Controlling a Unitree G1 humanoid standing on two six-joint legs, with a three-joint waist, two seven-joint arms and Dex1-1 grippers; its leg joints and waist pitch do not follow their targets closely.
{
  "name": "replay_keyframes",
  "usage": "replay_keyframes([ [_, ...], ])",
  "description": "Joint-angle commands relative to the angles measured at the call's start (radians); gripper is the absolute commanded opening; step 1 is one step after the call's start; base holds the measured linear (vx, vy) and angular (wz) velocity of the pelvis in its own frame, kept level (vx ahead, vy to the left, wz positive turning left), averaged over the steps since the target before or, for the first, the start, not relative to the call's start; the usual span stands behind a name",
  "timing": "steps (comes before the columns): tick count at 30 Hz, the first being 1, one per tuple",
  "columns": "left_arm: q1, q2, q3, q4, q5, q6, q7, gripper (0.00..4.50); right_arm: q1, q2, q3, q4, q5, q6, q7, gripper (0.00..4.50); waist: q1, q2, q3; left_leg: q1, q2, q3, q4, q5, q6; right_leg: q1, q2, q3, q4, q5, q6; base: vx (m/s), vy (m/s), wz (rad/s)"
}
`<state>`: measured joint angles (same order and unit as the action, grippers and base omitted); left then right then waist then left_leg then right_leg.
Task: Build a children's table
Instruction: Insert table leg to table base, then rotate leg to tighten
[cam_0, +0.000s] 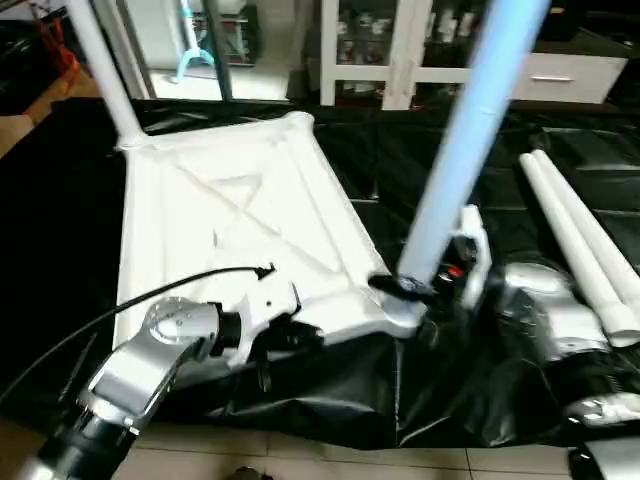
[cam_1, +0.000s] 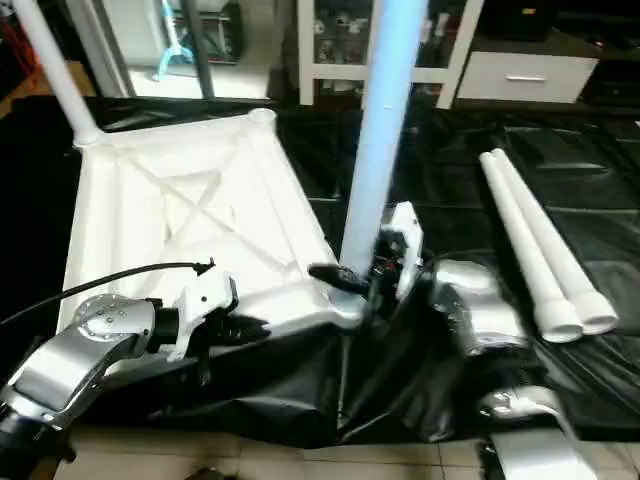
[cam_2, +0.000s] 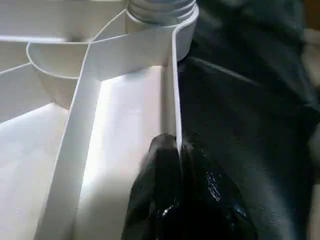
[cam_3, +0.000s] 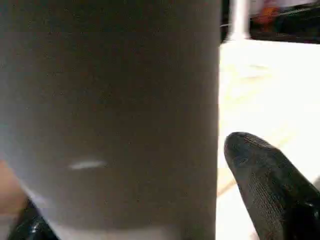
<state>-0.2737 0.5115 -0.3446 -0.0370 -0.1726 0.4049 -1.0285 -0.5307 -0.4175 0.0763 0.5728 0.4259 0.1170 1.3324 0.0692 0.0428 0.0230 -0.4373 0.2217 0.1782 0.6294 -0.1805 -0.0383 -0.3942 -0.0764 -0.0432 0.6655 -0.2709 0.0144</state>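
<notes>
1. The tabletop (cam_0: 230, 215) lies upside down on a black sheet (cam_0: 450, 180) spread over a work table, its X-shaped ribs facing up. That way the round corner sockets are open from above, ready for legs.

2. A white leg (cam_0: 100, 70) stands upright in the far left corner socket. It looks seated.

3. A second leg (cam_1: 385, 120) rises from the near right corner socket (cam_1: 345, 305), leaning slightly. Whether it is fully home cannot be told.

4. Two more legs (cam_1: 535, 245) lie side by side, touching, on the sheet to the right, well apart from the tabletop and not yet fitted.

5. The left gripper (cam_2: 180, 150) is clenched on the tabletop's near rim, one black finger on each side of the thin wall. This grip probably steadies the tabletop while the leg goes into the corner beside it.

6. The right gripper (cam_0: 420, 290) sits at the base of the near leg, a black finger (cam_3: 265, 175) standing just clear of the leg's side. Its jaws look released around the leg, not pressing it.

7. Beyond the sheet stand white shelves (cam_0: 400, 50) and a drawer unit (cam_0: 560, 75). Pale floor tiles (cam_0: 300, 465) show at the near edge.
</notes>
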Motion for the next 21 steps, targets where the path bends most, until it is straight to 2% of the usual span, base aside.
replay_keyframes([
  [1, 0.045, 0.051, 0.008, 0.002, -0.043, 0.0, -0.098, 0.0, 0.001, -0.111, -0.107, 0.007, 0.041, 0.021, -0.012, 3.57, 0.002, -0.011, -0.082, 0.049, 0.002, 0.001, -0.032, 0.163, 0.16, 0.055, -0.026, 0.015, -0.03, 0.532, -0.266, 0.0, 0.0, 0.0],
  [8, 0.042, 0.062, 0.01, 0.0, -0.041, 0.008, -0.088, 0.0, 0.013, -0.148, -0.087, 0.003, 0.011, 0.044, 0.048, 3.57, 0.001, -0.015, -0.082, 0.044, -0.003, 0.001, -0.032, 0.15, 0.148, 0.059, -0.026, 0.016, -0.03, 0.526, -0.26, 0.0, 0.0, 0.0],
  [9, 0.043, 0.064, 0.011, -0.002, -0.042, 0.01, -0.087, 0.0, 0.014, -0.15, -0.09, 0.001, 0.012, 0.047, 0.049, 3.34, -0.001, -0.015, -0.082, 0.043, -0.003, 0.001, -0.031, 0.144, 0.147, 0.059, -0.027, 0.016, -0.03, 0.525, -0.262, 0.0, 0.0, 0.0],
  [12, 0.041, 0.065, 0.012, 0.001, -0.037, 0.009, -0.083, 0.0, 0.013, -0.156, -0.093, 0.005, 0.015, 0.063, 0.044, 3.23, -0.006, -0.013, -0.082, 0.042, -0.002, 0.0, -0.031, 0.134, 0.15, 0.059, -0.026, 0.017, -0.031, 0.516, -0.265, 0.0, 0.0, 0.0],
  [15, 0.034, 0.064, 0.0, 0.005, -0.038, 0.007, -0.081, 0.0, 0.029, -0.149, -0.071, -0.014, 0.014, 0.082, 0.052, 2.88, -0.005, -0.011, -0.083, 0.045, 0.0, 0.0, -0.03, 0.141, 0.151, 0.057, -0.025, 0.016, -0.029, 0.519, -0.271, 0.0, 0.0, 0.0],
  [17, 0.03, 0.062, -0.003, 0.006, -0.039, 0.007, -0.08, 0.0, 0.034, -0.137, -0.061, -0.016, 0.01, 0.076, 0.045, 2.83, -0.004, -0.01, -0.083, 0.045, 0.0, -0.001, -0.029, 0.151, 0.153, 0.057, -0.025, 0.016, -0.027, 0.531, -0.271, 0.0, 0.0, 0.0],
  [18, 0.029, 0.061, -0.005, 0.005, -0.04, 0.008, -0.08, 0.0, 0.035, -0.133, -0.056, -0.018, 0.008, 0.077, 0.044, 2.62, -0.005, -0.011, -0.083, 0.045, -0.001, 0.0, -0.029, 0.149, 0.153, 0.057, -0.025, 0.016, -0.028, 0.531, -0.273, 0.0, 0.0, 0.0],
  [21, 0.026, 0.061, -0.007, 0.003, -0.04, 0.01, -0.082, 0.0, 0.038, -0.12, -0.045, -0.018, 0.002, 0.075, 0.04, 2.48, -0.005, -0.009, -0.083, 0.045, 0.0, 0.0, -0.029, 0.137, 0.149, 0.056, -0.026, 0.016, -0.029, 0.514, -0.277, 0.0, 0.0, 0.0],
])
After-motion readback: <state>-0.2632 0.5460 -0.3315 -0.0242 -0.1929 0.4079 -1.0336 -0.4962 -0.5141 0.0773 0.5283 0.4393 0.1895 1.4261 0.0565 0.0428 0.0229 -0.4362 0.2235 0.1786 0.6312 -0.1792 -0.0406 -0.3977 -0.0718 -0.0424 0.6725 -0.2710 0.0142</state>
